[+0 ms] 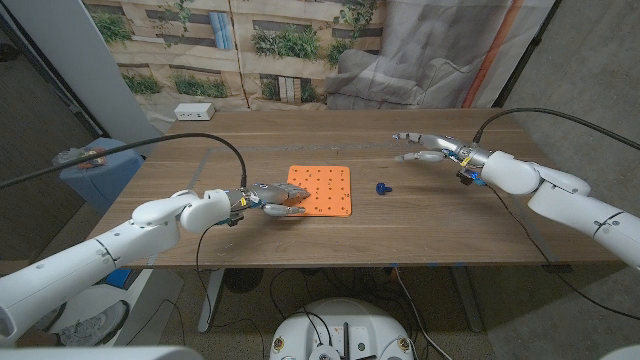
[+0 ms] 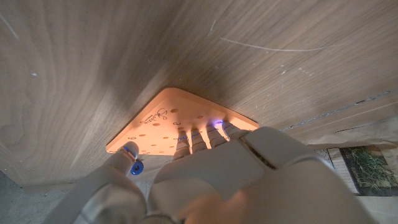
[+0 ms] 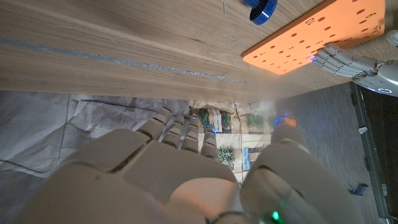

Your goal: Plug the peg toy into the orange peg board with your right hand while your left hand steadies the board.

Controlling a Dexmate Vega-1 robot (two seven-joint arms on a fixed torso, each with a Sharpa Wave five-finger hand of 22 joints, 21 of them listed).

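Resting on the near-left part of the board (image 1: 322,190), left hand (image 1: 268,198) with fingers (image 2: 200,136) stretched over the orange surface, gripping nothing – fingertips lie on the board in the left wrist view, palm hidden behind the back of the hand. Board's near-left corner covered by that hand in the head view; the rest flat on the table (image 1: 420,225), rows of small holes visible, some dark marks on it too small to read. Well apart to the right, right hand (image 1: 430,148) over the table's far side, fingers spread and extended toward picture left, empty; held well above the wood, not touching it. Peg (image 1: 382,187) – small, blue – on the table just right of the board, between board and right hand, touching neither. In the right wrist view, peg (image 3: 261,9) cut off at the edge, shape hard to make out.
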